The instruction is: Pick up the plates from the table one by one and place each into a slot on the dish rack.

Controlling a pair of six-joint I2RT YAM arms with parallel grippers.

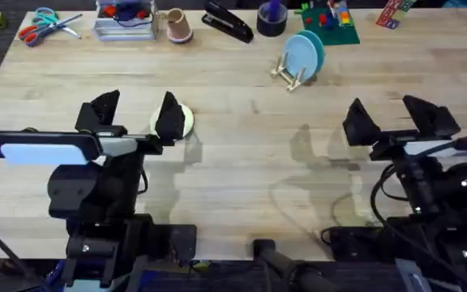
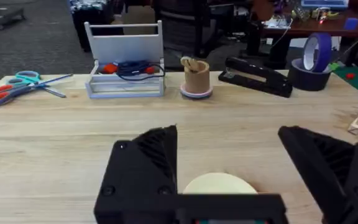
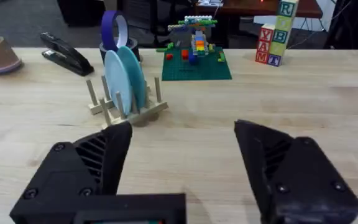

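1. The table (image 1: 242,162), a broad top of long pale wooden planks with visible grain, ran bare across its middle; dark carpet and chair legs lay in the room beyond its far edge.
2. The small light-wood dish rack (image 1: 290,75) of thin upright slats stood near that far edge, with the light blue round plates (image 1: 304,53) upright in its slots.
3. Along the far edge beside the dish rack sat a dark tape roll (image 1: 272,19), a black stapler (image 1: 228,23), a tan cup (image 1: 177,26), a clear plastic tray (image 1: 124,23) and orange-and-teal scissors (image 1: 43,24).
4. The pale yellow-green round plate (image 1: 183,120) lay flat, well apart from the dish rack, with open planks between.
5. The left tool (image 1: 136,112) hung spread wide over this plate, gripping nothing.
6. The right tool (image 1: 392,116) stood wide open and empty on the dish rack's near side.
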